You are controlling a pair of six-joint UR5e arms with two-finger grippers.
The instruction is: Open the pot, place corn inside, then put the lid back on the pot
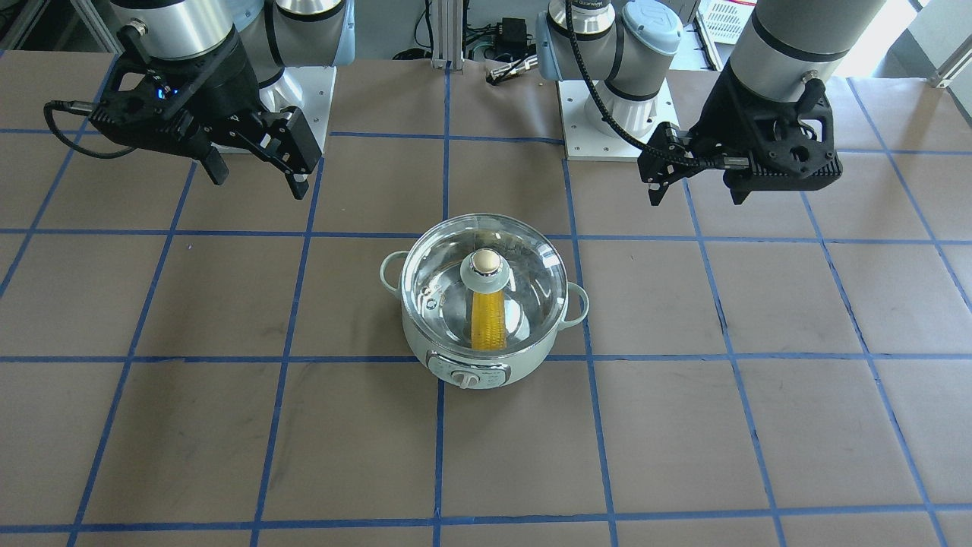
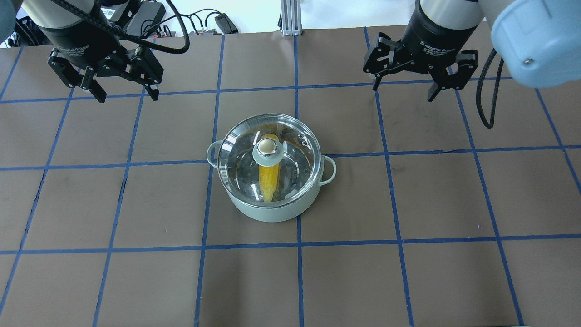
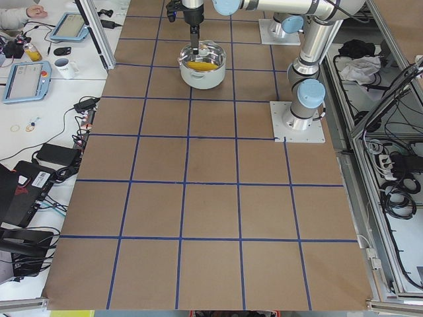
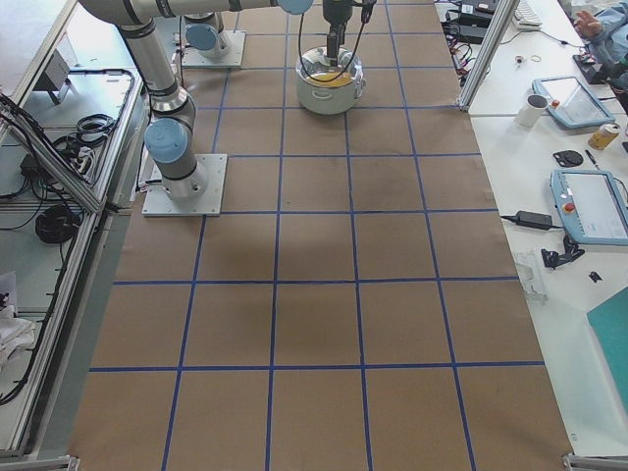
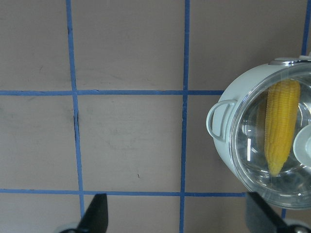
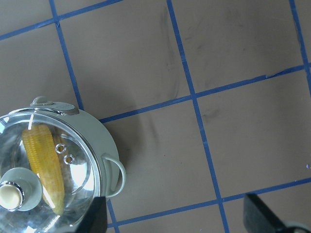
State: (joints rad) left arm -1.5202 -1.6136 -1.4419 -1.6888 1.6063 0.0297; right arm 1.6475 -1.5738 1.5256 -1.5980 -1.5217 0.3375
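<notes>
The pale mint-green pot stands in the middle of the table with the clear glass lid seated on it. The yellow corn lies inside, seen through the glass; it also shows in the left wrist view and the right wrist view. My left gripper is open and empty, high above the table, well to the left of the pot. My right gripper is open and empty, high and well to the right of the pot.
The brown table carries a grid of blue tape lines. The arm base plates stand at the robot's side. Cables and power bricks lie beyond the far edge. An operator desk with tablets stands along one side of the table.
</notes>
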